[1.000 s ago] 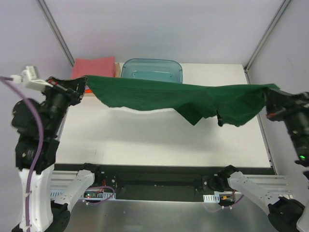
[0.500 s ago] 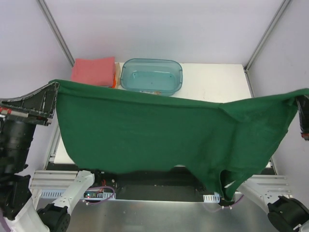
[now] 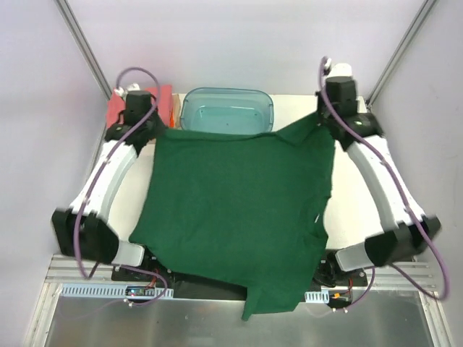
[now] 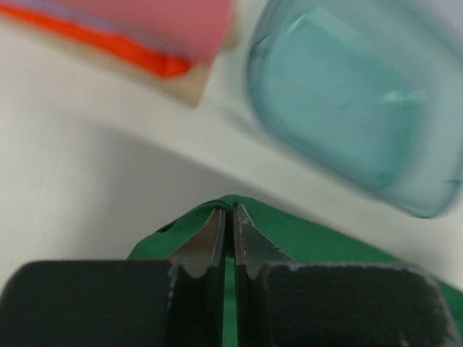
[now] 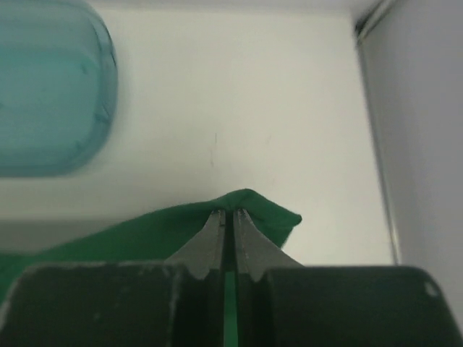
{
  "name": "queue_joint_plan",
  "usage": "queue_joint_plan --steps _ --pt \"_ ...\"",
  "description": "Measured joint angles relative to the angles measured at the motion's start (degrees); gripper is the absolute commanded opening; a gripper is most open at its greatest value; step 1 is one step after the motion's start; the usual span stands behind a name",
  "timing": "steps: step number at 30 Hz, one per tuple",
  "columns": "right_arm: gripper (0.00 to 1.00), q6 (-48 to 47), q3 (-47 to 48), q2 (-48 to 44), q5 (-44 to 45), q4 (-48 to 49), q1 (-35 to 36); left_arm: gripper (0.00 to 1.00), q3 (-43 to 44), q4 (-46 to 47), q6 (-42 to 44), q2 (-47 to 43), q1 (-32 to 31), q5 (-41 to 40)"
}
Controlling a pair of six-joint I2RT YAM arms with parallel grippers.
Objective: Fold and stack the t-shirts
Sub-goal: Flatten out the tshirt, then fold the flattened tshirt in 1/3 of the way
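left pincer (image 4: 230, 217) pinched far-left corner | right pincer (image 5: 228, 220) pinched far-right corner | dark green shirt (image 3: 239, 210) hung spread nearward from both pincers

Green t-shirt (image 3: 239, 210): 1. Folded shirts distinguishable: 2, pink shirt (image 4: 130, 18) and orange shirt (image 4: 145, 61). Teal bin (image 3: 228, 112): 1.

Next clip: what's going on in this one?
Two arms hold a dark green t-shirt by its far corners. The left gripper is shut on the far left corner and the right gripper on the far right one, just in front of the teal bin. The shirt is held spread in the air above most of the white table, its near end draped past the near edge. A folded stack, pink over orange, sits at the far left. The green shirt has not been folded yet.
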Motion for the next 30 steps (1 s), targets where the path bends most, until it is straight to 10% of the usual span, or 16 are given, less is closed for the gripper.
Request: queue_joint_plan --steps 12,30 --pt "0.01 7.98 -11.34 22.05 -10.95 7.39 -3.52 0.00 0.55 6.10 0.00 32.98 3.69 3.89" --pt "0.01 11.56 -22.12 8.92 -14.19 2.86 -3.50 0.00 -5.92 7.63 -0.02 26.45 5.33 6.64"
